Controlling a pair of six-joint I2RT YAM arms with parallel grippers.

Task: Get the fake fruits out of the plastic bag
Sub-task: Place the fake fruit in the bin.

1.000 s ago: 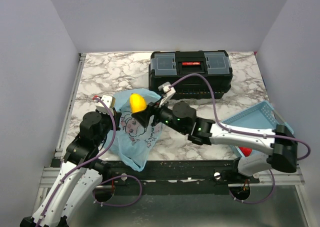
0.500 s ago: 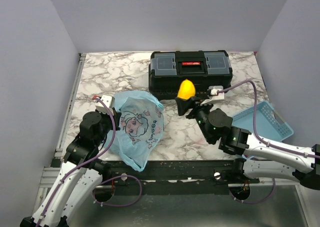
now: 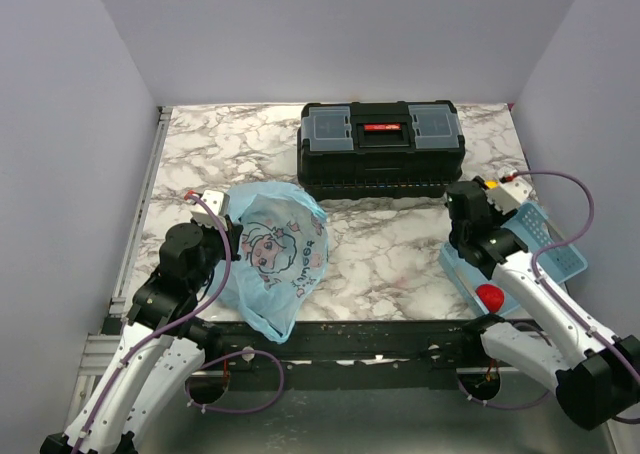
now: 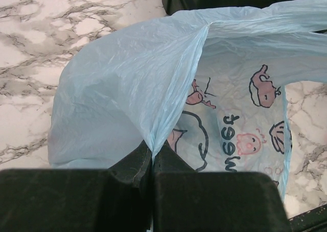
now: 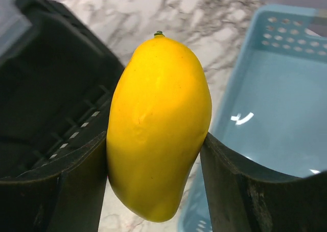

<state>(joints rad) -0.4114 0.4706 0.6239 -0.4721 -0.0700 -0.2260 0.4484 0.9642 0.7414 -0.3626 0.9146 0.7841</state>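
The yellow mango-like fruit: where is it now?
Right wrist view: the yellow mango-like fruit is clamped in the right gripper, between the black toolbox and the blue basket.

top: overhead, whole table (image 3: 390,254) | L wrist: close, bag (image 4: 117,94) | R wrist: close, basket (image 5: 286,89)

Place: a robotics lab test cell, staged for manipulation trials.
Enclosure: plain pale lilac-grey walls (image 3: 70,124) box in the left, far and right sides.
Work surface: a marble-patterned table (image 3: 390,259) with a metal rail (image 3: 150,174) along its left edge and a black beam (image 3: 380,334) at the near edge.
Machines: a left arm (image 3: 170,284) and a right arm (image 3: 520,274), white and black, mounted at the near edge, trailing purple cables (image 3: 572,177).
Props: a cartoon-printed plastic bag (image 3: 275,249), a plastic yellow mango (image 5: 158,124), a black toolbox (image 3: 380,149) at the far side, a light-blue basket tray (image 3: 560,259) on the right.
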